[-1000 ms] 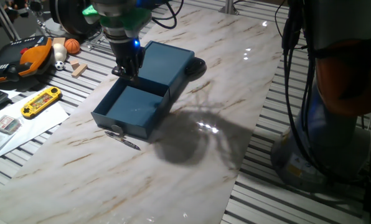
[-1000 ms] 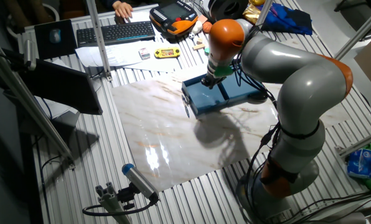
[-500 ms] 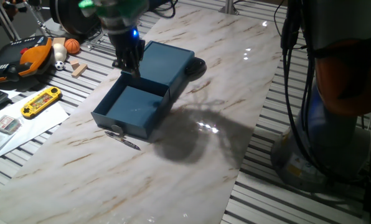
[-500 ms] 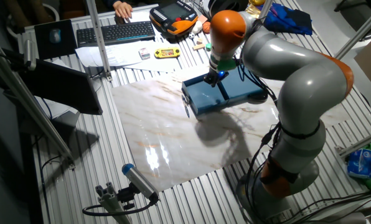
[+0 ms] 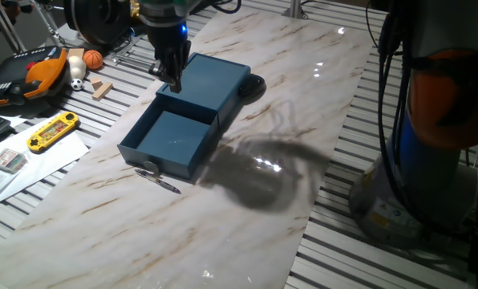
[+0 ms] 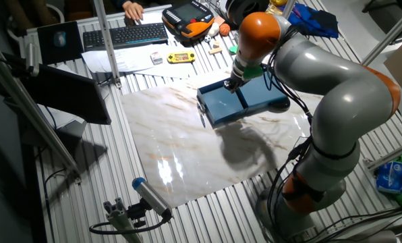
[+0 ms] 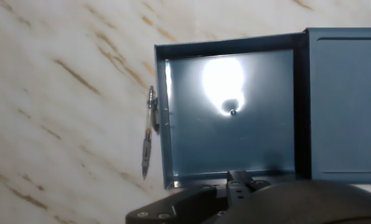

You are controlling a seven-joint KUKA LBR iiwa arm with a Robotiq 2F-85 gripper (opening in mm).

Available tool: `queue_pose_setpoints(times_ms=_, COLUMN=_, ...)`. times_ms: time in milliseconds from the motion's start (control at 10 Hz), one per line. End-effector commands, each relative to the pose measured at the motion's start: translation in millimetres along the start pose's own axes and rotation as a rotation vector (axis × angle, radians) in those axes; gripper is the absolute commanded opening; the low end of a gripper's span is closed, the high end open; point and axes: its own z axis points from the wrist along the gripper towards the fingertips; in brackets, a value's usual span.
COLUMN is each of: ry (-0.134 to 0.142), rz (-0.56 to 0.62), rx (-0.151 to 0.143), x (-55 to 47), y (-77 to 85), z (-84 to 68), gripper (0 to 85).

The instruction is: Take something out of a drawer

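Observation:
The dark blue drawer (image 5: 171,140) stands pulled out of its box (image 5: 219,80) and is empty inside. The slender dark grey stick (image 5: 160,181) lies on the marble board just outside the drawer's front, near the knob. In the hand view the stick (image 7: 148,134) lies along the drawer's (image 7: 235,137) front wall. My gripper (image 5: 173,80) hangs above the back left corner of the drawer, beside the box, with its fingers together and nothing in them. It also shows in the other fixed view (image 6: 229,84) and at the bottom of the hand view (image 7: 235,182).
A yellow handheld game (image 5: 53,131) lies on papers left of the board. An orange ball (image 5: 93,59), a wooden block (image 5: 103,88) and an orange-black device (image 5: 30,76) sit at the back left. A black round object (image 5: 253,84) lies at the box's right side. A keyboard (image 6: 123,35) lies at the left edge.
My gripper has risen. The stick and the drawer have not moved.

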Motion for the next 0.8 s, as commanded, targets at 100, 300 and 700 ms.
queue_pose_setpoints(times_ms=100, ry=0.011, rz=0.004, rx=-0.002, x=2.1, y=4.5, z=1.3, gripper=0.0)
queue_pose_setpoints(times_ms=300, ry=0.031, rz=0.005, rx=0.003, x=3.6, y=5.7, z=0.6, gripper=0.0)
queue_pose_setpoints(times_ms=700, ry=0.075, rz=-0.033, rx=0.023, x=4.9, y=6.4, z=-2.8, gripper=0.0)
